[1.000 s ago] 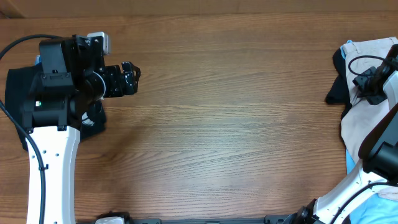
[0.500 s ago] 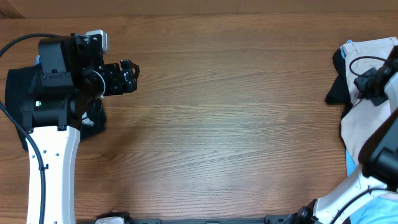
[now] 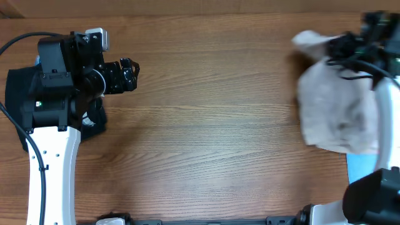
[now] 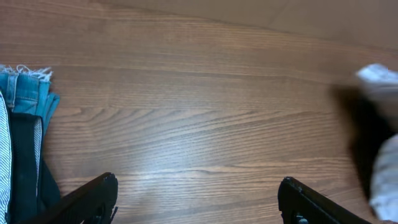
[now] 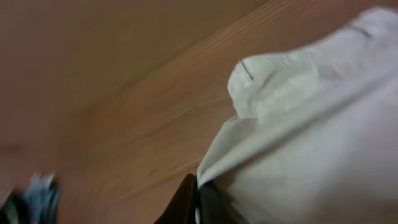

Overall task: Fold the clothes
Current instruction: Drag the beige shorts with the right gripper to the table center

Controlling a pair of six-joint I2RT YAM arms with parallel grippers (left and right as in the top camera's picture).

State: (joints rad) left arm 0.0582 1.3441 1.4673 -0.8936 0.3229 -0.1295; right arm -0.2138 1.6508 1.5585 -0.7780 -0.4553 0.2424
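The pale beige shorts hang blurred in the air at the right of the overhead view, lifted off the table. My right gripper is shut on an edge of them; in the right wrist view the cloth is pinched between the closed fingers, and a belt loop shows near its top. My left gripper is open and empty at the far left, high over bare wood; its fingertips stand wide apart in the left wrist view, where the shorts show blurred at the right edge.
A black folded garment with denim lies under the left arm, its blue frayed hem also in the left wrist view. A light blue garment lies at the right edge. The wooden table spans the middle.
My right gripper has lifted the shorts off the pile at the right edge and swung them leftward over the table, in fast blurred motion. The left arm has barely moved.
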